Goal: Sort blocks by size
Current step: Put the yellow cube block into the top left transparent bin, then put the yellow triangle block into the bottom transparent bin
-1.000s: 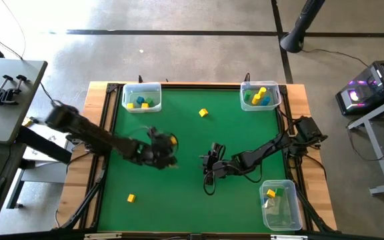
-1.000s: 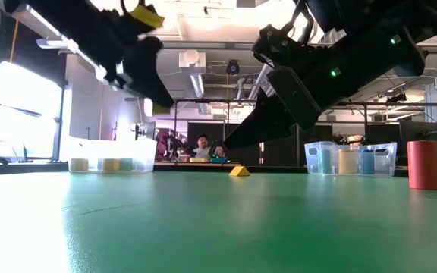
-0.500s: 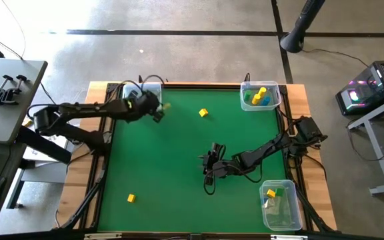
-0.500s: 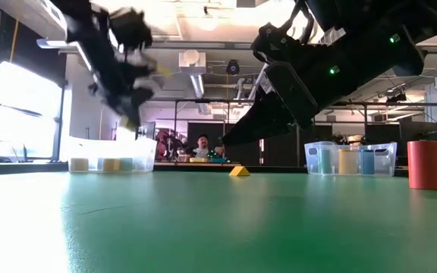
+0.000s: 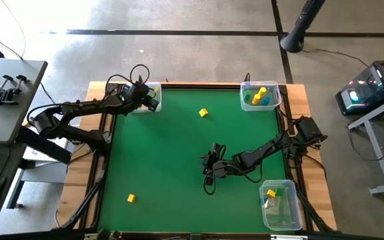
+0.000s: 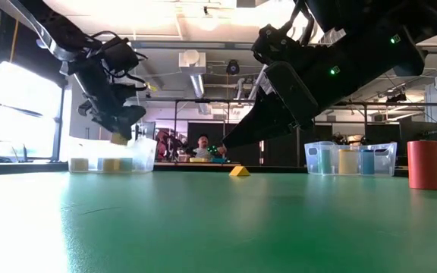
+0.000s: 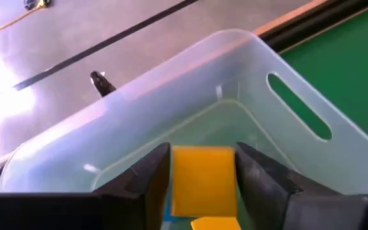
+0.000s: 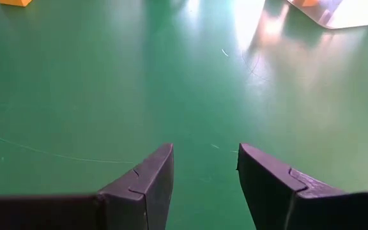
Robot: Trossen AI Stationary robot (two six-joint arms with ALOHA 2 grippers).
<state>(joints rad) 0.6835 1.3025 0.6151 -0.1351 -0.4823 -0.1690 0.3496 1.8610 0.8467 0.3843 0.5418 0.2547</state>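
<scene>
Three bins are set at the counter [image 5: 179,160] edges: one bin [image 5: 143,97] at the far left corner, a second bin [image 5: 259,96] at the far right corner, a third bin [image 5: 279,204] at the near right edge; blocks are held in each. The left gripper [image 5: 149,98] is placed over the far left bin with a block [image 7: 202,177] between its jaws; the right gripper [image 5: 207,168] is positioned low near the counter's middle. One loose block [image 5: 203,113] is found between the two far bins; another block [image 5: 131,198] is found near the front left.
</scene>
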